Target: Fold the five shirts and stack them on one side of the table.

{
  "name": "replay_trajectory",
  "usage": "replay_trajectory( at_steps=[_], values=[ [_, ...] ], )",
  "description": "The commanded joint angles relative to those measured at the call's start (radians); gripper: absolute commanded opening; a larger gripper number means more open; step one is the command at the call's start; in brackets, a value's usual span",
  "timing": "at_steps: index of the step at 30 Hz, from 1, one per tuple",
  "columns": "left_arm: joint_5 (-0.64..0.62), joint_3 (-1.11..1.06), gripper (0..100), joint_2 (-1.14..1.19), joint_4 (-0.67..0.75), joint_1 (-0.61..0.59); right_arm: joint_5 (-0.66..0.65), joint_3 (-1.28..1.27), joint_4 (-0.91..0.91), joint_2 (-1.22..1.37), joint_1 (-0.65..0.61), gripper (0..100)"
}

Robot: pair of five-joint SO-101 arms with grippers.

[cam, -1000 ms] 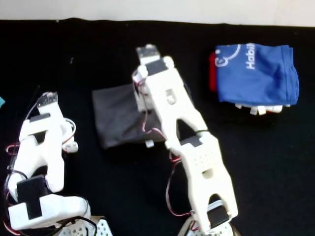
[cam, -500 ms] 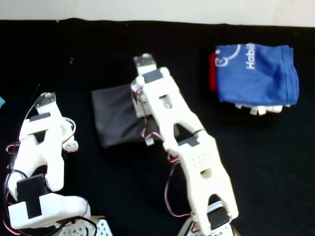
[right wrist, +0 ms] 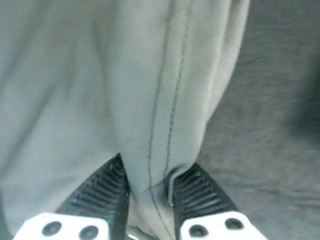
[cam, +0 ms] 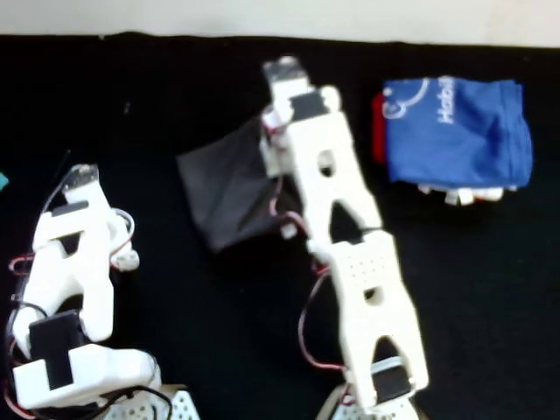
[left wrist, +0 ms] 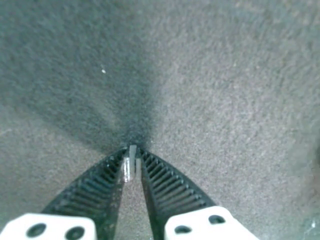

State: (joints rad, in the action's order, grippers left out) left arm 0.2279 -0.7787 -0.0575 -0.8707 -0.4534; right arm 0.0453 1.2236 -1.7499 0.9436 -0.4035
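A folded dark grey shirt (cam: 229,188) lies tilted near the table's middle, held at its right edge. My right gripper (right wrist: 150,187) is shut on a bunched fold of this grey shirt (right wrist: 125,85); in the high view its arm (cam: 324,166) covers the grip. A stack of folded shirts with a blue shirt (cam: 459,131) on top and a red one (cam: 378,122) under it lies at the back right. My left gripper (left wrist: 132,165) is shut on nothing, pointing at bare black cloth at the left, and its arm (cam: 74,254) stands there.
The black tablecloth (cam: 157,96) covers the table up to a pale wall at the back. A small teal patch (cam: 3,181) shows at the far left edge. Red and black cables (cam: 306,332) trail beside the right arm.
My right gripper has gripped the dark grey shirt and pulled it right and toward the back, tilting it. The left arm has stayed still.
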Motion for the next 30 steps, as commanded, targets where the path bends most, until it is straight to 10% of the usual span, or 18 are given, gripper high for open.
replay_trajectory(
  at_steps=[1,17,30],
  values=[
    [-0.012,0.012,1,0.010,0.034,-0.010,-0.055,0.054,-0.016,-0.171,0.053,0.6],
    [-0.012,0.012,1,0.012,0.035,-0.007,-0.290,-0.171,0.130,-0.205,0.504,0.6],
    [-0.012,0.012,1,0.013,0.035,-0.007,-0.348,0.165,-0.015,-0.266,0.392,0.6]
  ],
)
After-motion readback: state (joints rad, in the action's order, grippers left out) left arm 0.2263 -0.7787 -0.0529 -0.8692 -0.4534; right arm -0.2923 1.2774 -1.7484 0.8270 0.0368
